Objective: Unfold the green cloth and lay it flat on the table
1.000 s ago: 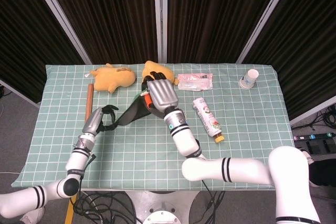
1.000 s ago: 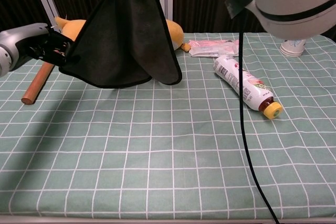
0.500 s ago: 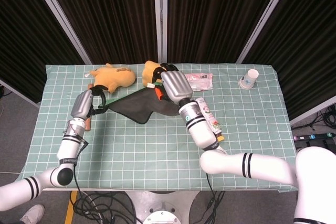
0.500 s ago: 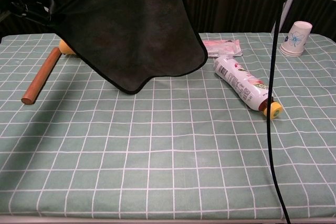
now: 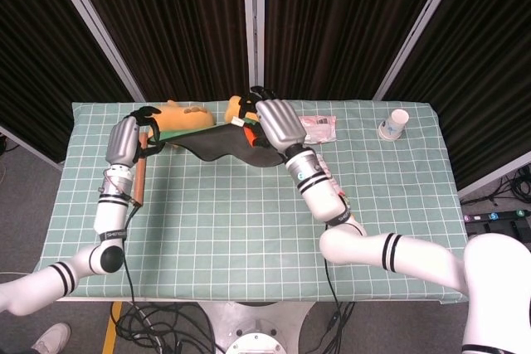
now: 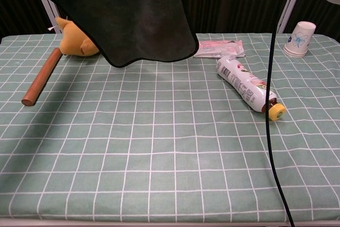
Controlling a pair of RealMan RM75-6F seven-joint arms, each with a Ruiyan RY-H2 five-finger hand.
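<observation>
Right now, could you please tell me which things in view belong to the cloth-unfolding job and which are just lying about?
In the job: dark green cloth, held up between left hand and right hand; checked green table.

Lying about: yellow plush toy, brown wooden stick, white bottle with yellow cap, white paper cup, pink packet.

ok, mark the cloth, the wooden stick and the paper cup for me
cloth (image 6: pixel 133 19), chest view, middle of the hanging dark panel
wooden stick (image 6: pixel 42 75), chest view, midway along its length
paper cup (image 6: pixel 299 39), chest view, side wall near the printed mark
</observation>
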